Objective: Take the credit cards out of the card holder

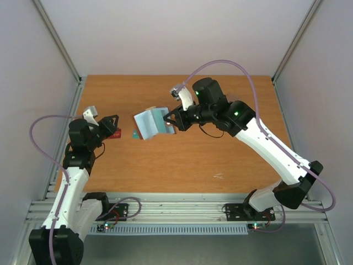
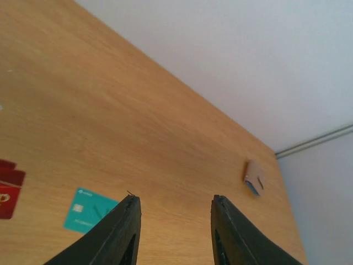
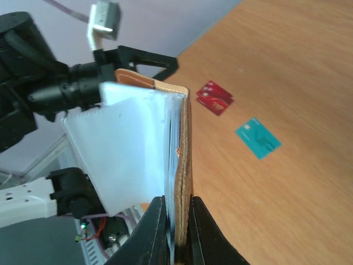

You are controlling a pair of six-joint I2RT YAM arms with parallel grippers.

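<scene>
My right gripper (image 3: 177, 199) is shut on the edge of the card holder (image 3: 165, 138), a tan-brown wallet with pale lining, and holds it above the table. The top view shows the card holder (image 1: 150, 122) spread open with my right gripper (image 1: 168, 125) at its right side. A teal credit card (image 1: 135, 134) and red credit cards (image 1: 115, 133) lie flat on the wood to its left. My left gripper (image 1: 113, 125) hovers by the red cards. In its wrist view my left gripper (image 2: 174, 197) is open and empty, with the teal card (image 2: 88, 210) and red cards (image 2: 8, 190) to its left.
The wooden table (image 1: 220, 160) is walled by grey panels and corner posts. A small tan object with a blue edge (image 2: 254, 177) shows far off in the left wrist view. A faint white mark (image 1: 219, 176) sits near the front right.
</scene>
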